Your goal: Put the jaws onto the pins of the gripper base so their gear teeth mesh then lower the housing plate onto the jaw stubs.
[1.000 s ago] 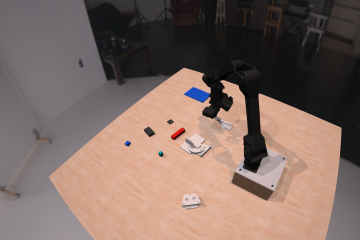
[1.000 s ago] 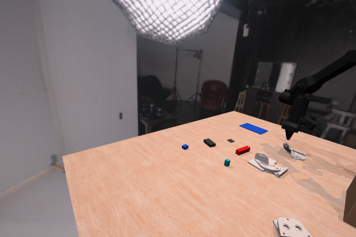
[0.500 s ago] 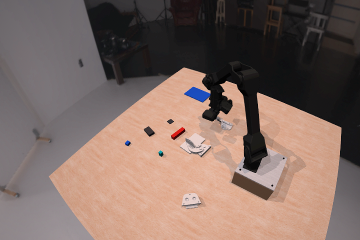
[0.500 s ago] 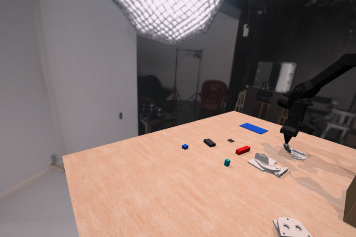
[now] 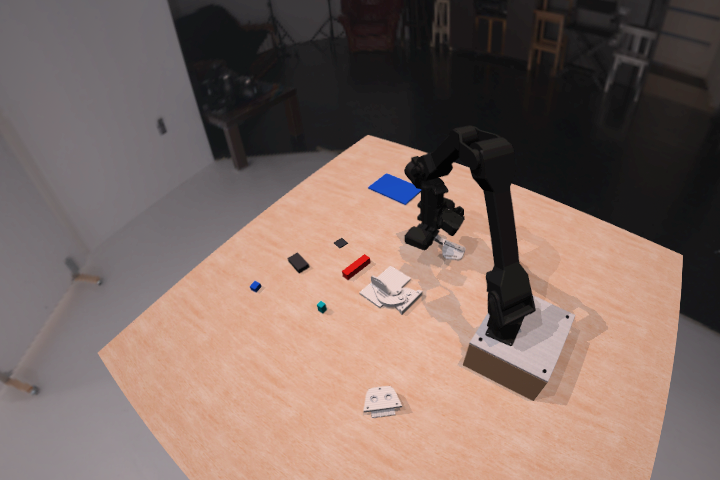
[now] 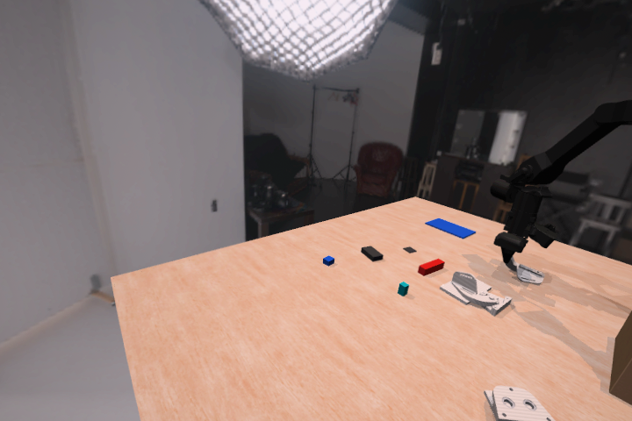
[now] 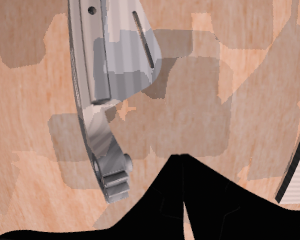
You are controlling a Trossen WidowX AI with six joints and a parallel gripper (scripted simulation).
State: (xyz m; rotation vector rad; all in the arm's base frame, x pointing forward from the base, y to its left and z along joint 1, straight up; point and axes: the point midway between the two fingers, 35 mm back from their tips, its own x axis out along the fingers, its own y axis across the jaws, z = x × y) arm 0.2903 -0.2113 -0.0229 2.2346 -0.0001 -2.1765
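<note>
My gripper (image 6: 511, 267) (image 7: 179, 162) is shut and empty, pointing down beside the toothed end of a loose grey-white jaw (image 5: 453, 250) (image 6: 530, 274) (image 7: 125, 60). In the wrist view this jaw lies left of the fingertips with a visible gap. The fingertips are hidden in the top view. The white gripper base (image 5: 410, 300) (image 6: 499, 303) lies nearer the middle of the table. The other jaw (image 5: 381, 284) (image 6: 463, 281) rests on it with its broad pad upright; whether it is on a pin cannot be told. The housing plate (image 5: 382, 405) (image 6: 518, 411), with two round holes, lies apart near the front.
A red block (image 5: 356, 267) (image 6: 431, 267), black block (image 5: 298, 262) (image 6: 371, 253), thin dark square (image 5: 340, 242) (image 6: 409, 249), blue cube (image 5: 255, 286) (image 6: 328, 260) and teal block (image 5: 321, 306) (image 6: 403, 288) lie left of my arm. A blue sheet (image 5: 393, 188) (image 6: 449, 227) lies at the back.
</note>
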